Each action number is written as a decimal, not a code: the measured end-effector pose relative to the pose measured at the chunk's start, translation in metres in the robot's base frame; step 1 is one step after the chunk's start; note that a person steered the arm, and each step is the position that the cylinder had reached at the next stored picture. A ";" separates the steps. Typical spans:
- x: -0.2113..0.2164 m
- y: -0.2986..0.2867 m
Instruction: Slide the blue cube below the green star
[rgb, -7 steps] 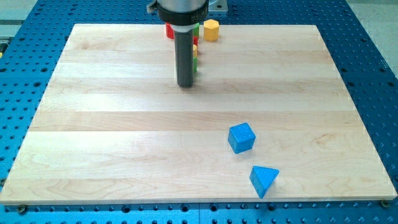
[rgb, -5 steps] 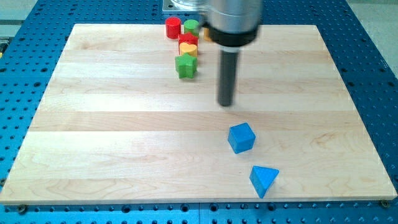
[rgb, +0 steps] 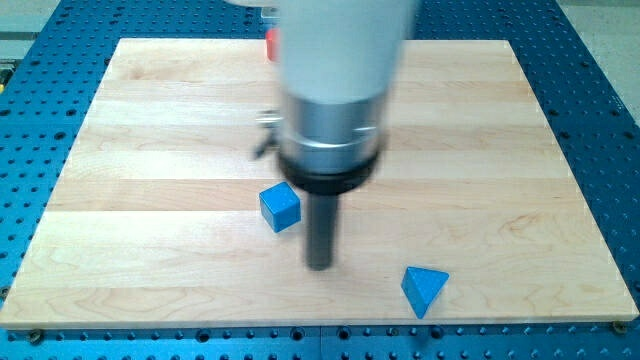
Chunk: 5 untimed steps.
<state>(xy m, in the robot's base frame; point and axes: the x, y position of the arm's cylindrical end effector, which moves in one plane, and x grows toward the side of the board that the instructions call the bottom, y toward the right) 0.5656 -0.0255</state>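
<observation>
The blue cube (rgb: 280, 206) sits on the wooden board left of centre, toward the view's bottom. My tip (rgb: 319, 265) is down on the board just right of and below the cube, a short gap apart. The arm's body hides the green star and most of the blocks at the view's top. Only a sliver of a red block (rgb: 271, 42) shows there.
A blue triangular block (rgb: 424, 289) lies near the board's bottom edge, right of my tip. The wooden board (rgb: 140, 250) rests on a blue perforated table (rgb: 600, 120).
My tip has swept from the view's upper middle down to the lower middle. The blue cube has shifted left and slightly up from its earlier spot. The blue triangle has not moved.
</observation>
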 end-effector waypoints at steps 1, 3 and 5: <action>-0.034 -0.010; -0.065 -0.039; -0.110 -0.028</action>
<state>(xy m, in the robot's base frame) 0.4558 -0.0536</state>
